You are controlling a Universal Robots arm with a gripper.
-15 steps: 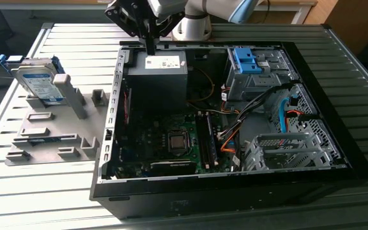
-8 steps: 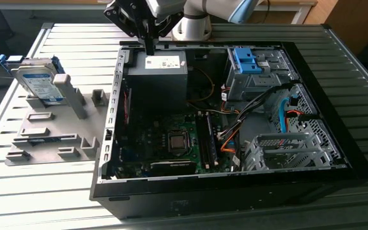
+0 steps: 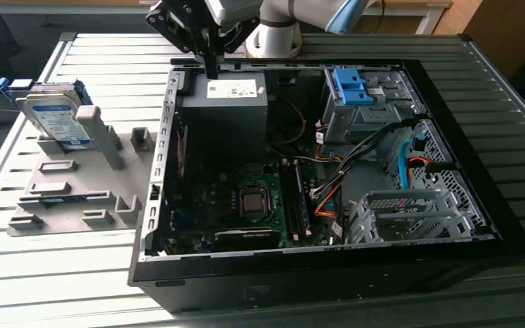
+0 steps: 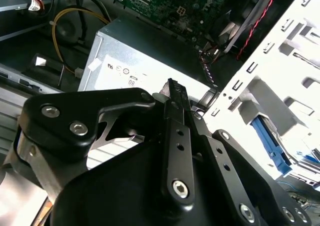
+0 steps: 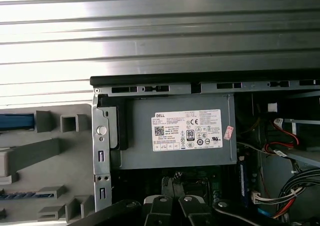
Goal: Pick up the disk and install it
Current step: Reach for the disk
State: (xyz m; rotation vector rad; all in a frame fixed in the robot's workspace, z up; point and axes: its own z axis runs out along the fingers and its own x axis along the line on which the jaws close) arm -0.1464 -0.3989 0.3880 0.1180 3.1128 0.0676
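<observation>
Hand hangs directly above the power supply box, over its white sticker, at the rear edge of the open computer case. In the first wrist view the box fills the centre just beyond the fingertips.

Hand state: fingers pressed together, side by side, nothing between them. It touches nothing, with a clear gap above the box lid.

The disk is outside the case, well apart from the box, toward the exterior view's left of it. It stands on edge in the grey rack on the slatted surface, with its label face showing and its blue frame at the top edge. It leans slightly against a grey post. Long axis judged closer to upright than flat, but not certain.

Judgement: pick-up not yet begun, since the disk sits untouched in the rack. The line from hand to disk runs sideways off the box, across the case wall.
</observation>
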